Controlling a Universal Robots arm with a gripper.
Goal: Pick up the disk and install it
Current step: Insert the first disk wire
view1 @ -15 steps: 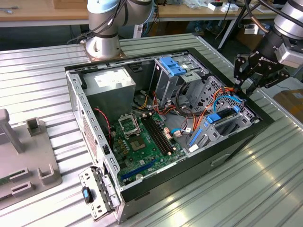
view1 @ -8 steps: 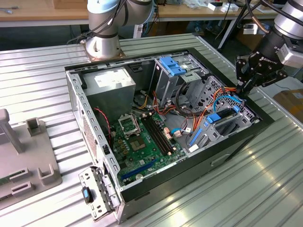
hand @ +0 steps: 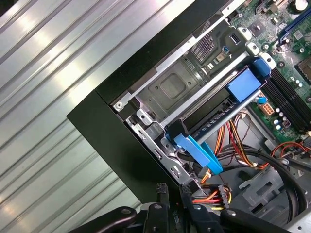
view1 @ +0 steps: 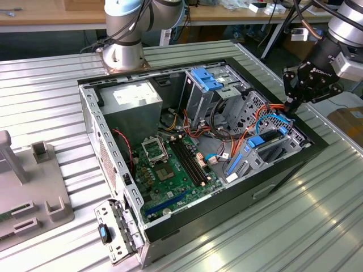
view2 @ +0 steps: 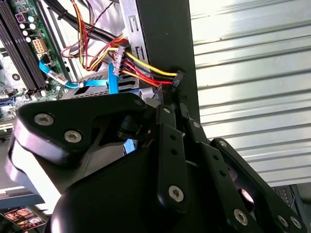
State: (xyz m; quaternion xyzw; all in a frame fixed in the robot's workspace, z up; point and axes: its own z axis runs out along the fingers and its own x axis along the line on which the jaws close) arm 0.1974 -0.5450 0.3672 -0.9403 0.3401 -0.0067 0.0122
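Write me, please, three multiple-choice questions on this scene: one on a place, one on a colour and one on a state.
1. In the exterior view, the gripper hangs over which part of the computer case? A. the end at that view's right; B. the middle; C. the end at that view's left.
2. The motherboard is: A. red; B. green; C. white.
3. The computer case is: A. shut on all sides; B. standing upright; C. lying open.
Answers: 1 A, it hangs at that end's rim; 2 B, the board shows green between its slots; 3 C, its inside shows from above.
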